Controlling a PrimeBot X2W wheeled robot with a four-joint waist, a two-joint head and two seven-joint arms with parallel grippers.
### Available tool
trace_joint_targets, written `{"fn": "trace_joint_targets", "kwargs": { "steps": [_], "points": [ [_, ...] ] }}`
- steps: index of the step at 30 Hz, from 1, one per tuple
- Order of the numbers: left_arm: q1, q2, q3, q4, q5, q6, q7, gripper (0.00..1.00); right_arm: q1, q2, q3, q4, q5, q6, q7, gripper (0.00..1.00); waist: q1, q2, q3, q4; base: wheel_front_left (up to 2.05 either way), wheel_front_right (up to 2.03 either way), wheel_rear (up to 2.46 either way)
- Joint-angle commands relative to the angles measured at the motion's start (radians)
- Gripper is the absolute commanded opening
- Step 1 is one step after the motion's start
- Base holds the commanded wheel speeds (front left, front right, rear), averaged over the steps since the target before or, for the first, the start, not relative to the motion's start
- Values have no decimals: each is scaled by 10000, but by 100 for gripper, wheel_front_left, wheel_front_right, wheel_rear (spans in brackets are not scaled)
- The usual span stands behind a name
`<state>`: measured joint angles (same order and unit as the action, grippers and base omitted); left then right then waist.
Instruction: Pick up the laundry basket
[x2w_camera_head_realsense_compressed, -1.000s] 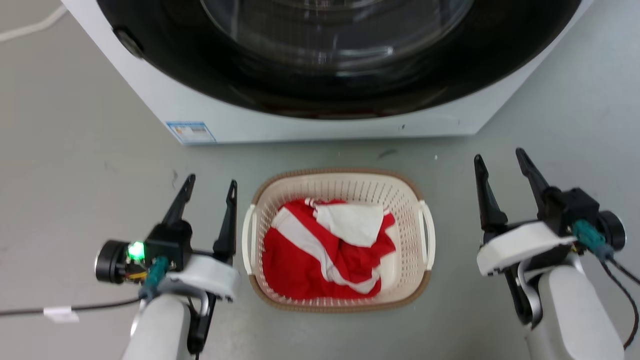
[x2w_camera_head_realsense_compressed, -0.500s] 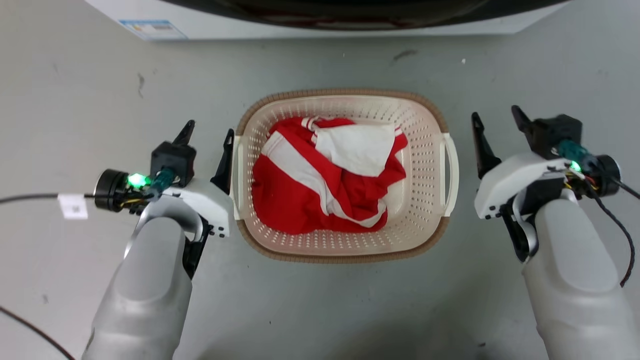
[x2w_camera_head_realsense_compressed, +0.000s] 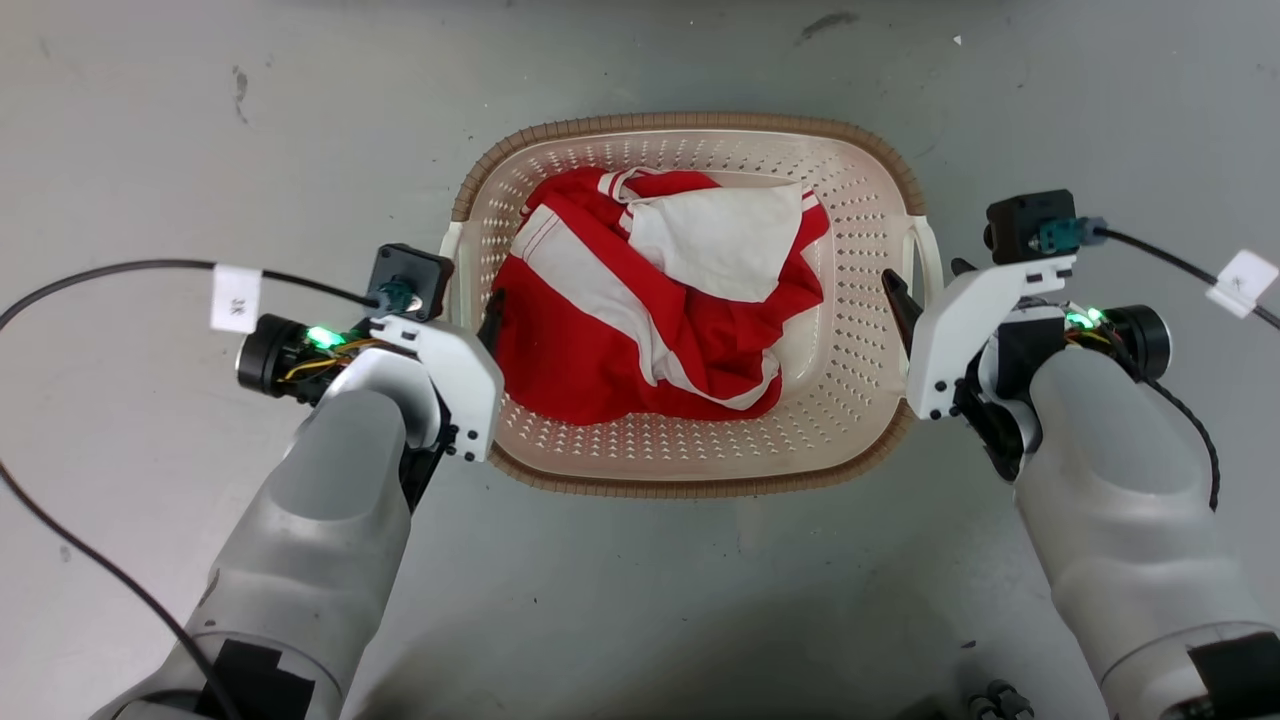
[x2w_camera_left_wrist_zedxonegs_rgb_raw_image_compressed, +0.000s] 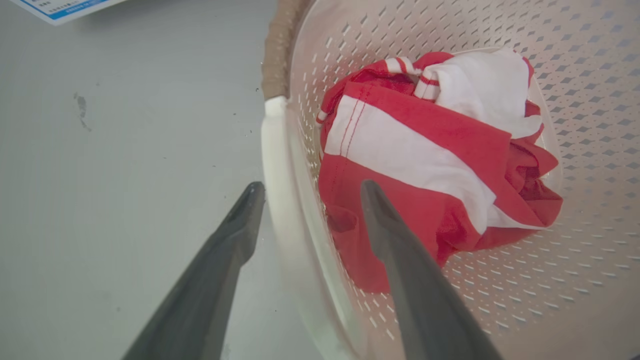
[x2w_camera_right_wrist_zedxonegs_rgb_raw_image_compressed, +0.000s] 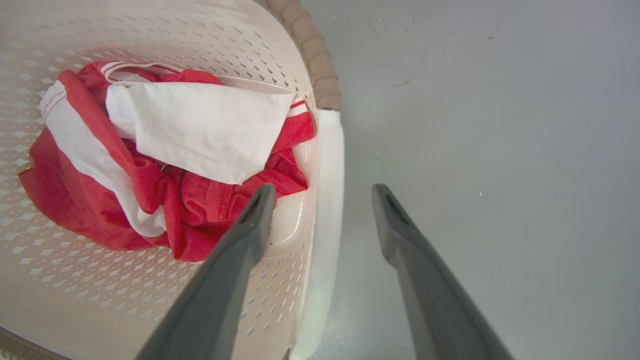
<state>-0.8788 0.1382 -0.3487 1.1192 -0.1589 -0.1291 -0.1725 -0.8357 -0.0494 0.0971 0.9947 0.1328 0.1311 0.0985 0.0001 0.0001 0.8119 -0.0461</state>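
Fingers (x2w_camera_left_wrist_zedxonegs_rgb_raw_image_compressed: 400, 270) now astride handles (x2w_camera_left_wrist_zedxonegs_rgb_raw_image_compressed: 278, 165), laundry basket (x2w_camera_head_realsense_compressed: 690, 124) lengthwise left-right

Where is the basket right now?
Centre of the head view, on the grey floor: the basket sits between the open left hand and open right hand, each straddling one side.

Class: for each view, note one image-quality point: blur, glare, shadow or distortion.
Head view: sharp, soft shadow on the floor by the laundry basket. Left wrist view: near fingers soft-edged, white handle bowed by the wide lens. Right wrist view: glare patch on the basket's inner wall.
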Motion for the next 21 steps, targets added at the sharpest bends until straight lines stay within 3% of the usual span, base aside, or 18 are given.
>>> {"fn": "trace_joint_targets", "kwargs": {
  "steps": [1, 21],
  "points": [
    [-237, -35, -276, 145, -246, -11, 206, 100, -299, -11, 103, 220, 138, -5, 129, 100, -1, -1, 54, 30, 0, 0, 0],
    [-1240, 604, -3626, -47, -3279, -15, 1597, 100, -1855, -10, 662, 2370, 413, -6, 1443, 100, -1, -1, 762, 290, 0, 0, 0]
  ]
}}
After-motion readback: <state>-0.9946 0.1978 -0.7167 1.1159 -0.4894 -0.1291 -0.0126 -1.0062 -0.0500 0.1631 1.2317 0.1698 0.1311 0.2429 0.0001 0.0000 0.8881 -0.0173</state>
